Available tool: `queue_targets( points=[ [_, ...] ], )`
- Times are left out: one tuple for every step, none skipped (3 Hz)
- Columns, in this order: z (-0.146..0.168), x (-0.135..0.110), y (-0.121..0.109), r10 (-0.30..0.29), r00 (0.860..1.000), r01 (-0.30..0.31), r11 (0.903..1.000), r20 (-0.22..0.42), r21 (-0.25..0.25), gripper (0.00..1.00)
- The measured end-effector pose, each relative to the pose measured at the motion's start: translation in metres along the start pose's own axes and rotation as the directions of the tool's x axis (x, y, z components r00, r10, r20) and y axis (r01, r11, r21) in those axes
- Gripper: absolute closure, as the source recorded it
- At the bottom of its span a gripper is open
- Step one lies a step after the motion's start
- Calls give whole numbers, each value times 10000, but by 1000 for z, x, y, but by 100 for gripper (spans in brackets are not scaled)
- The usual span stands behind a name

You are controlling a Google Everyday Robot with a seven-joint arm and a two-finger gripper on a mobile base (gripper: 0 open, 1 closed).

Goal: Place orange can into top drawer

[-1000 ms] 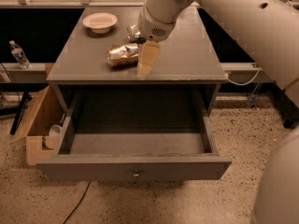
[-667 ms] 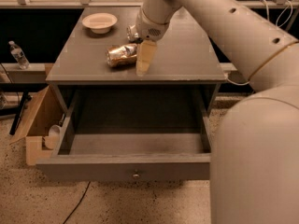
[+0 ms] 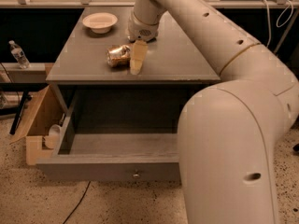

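The orange can (image 3: 117, 56) lies on its side on the grey cabinet top (image 3: 177, 55), near the front edge. My gripper (image 3: 136, 62) reaches down from the arm and sits right against the can's right end, low over the cabinet top. The top drawer (image 3: 93, 168) is pulled out below, with a small round knob (image 3: 136, 174) at the centre of its front panel. The part of its inside that shows is empty. My arm hides its right part.
A white bowl (image 3: 100, 22) stands at the back left of the cabinet top. An open cardboard box (image 3: 36, 125) sits on the floor left of the drawer. A water bottle (image 3: 18, 54) stands further left. My arm's large links (image 3: 229, 139) fill the right foreground.
My arm's links have swung into the right foreground and now cover the drawer's right side. The gripper stays beside the can, which has not moved.
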State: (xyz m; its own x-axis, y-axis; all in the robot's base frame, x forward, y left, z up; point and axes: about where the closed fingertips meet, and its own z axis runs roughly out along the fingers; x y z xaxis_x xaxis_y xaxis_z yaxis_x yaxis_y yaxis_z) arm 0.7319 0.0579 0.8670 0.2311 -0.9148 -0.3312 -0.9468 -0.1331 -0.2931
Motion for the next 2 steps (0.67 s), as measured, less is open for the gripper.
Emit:
queue_targets(
  points=[
    [14, -3, -2, -28, 10000, 28, 9995, 21, -315, 17],
    [18, -3, -1, -8, 9999, 13, 9988, 106, -484, 40]
  ],
)
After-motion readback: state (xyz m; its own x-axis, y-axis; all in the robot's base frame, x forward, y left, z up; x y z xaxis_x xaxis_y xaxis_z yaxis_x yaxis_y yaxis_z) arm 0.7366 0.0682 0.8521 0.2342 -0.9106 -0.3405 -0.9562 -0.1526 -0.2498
